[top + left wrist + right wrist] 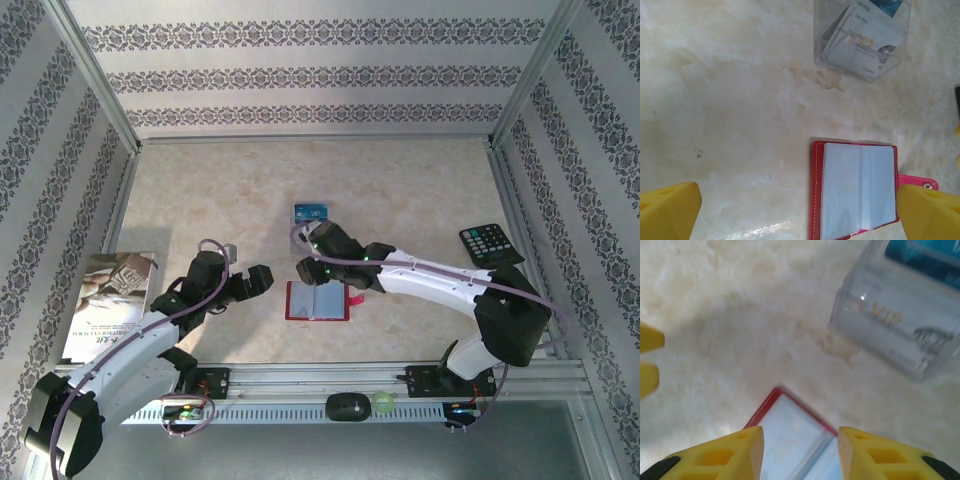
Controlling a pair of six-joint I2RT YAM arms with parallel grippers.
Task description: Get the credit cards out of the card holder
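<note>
Your right gripper [800,455] has its yellow fingers parted with nothing between them. It hangs by the upper edge of the card holder [790,432], whose red corner shows in the gap at the bottom of the right wrist frame. Your left gripper [799,212] is spread wide, one finger in each bottom corner of the left wrist frame, gripping nothing.

The card holder lies open and flat on the marble table [420,190], just below centre of the overhead frame. Its clear sleeves face up and its strap tab [917,181] sticks out to the right.

The credit cards [311,212] stand in a clear plastic box [840,65] above the holder and apart from it, a silver-grey card [865,45] in front and a blue card [887,6] behind. A black calculator sits toward the right of the overhead frame.
</note>
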